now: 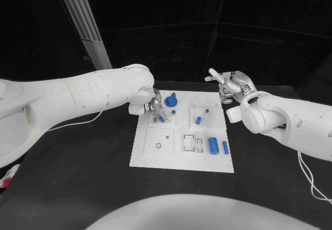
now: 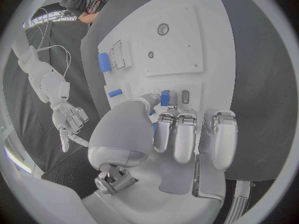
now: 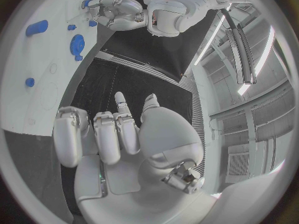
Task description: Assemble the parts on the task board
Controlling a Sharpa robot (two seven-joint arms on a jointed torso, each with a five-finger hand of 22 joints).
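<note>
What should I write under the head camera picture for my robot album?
The left hand holds a small blue part over the white task board while the right hand waits open beside it.

Two smooth white arms, silver segmented left hand [image 1: 153,104] and right hand [image 1: 231,86], thin white cables trailing

From my station the desk [image 1: 83,191] reads as a matt black cloth-like surface with no shine. The task board [image 1: 181,158] looks like smooth white plastic, flat and faintly satin. The parts [image 1: 214,143] on it are smooth blue plastic with a slight gloss. My arms' shells [image 1: 69,96] look like glossy white plastic. Both the left hand [image 2: 181,134] and the right hand [image 3: 118,134] show brushed silver metal, and the fingers [image 2: 185,142] carry paler, smooth pads.
</note>
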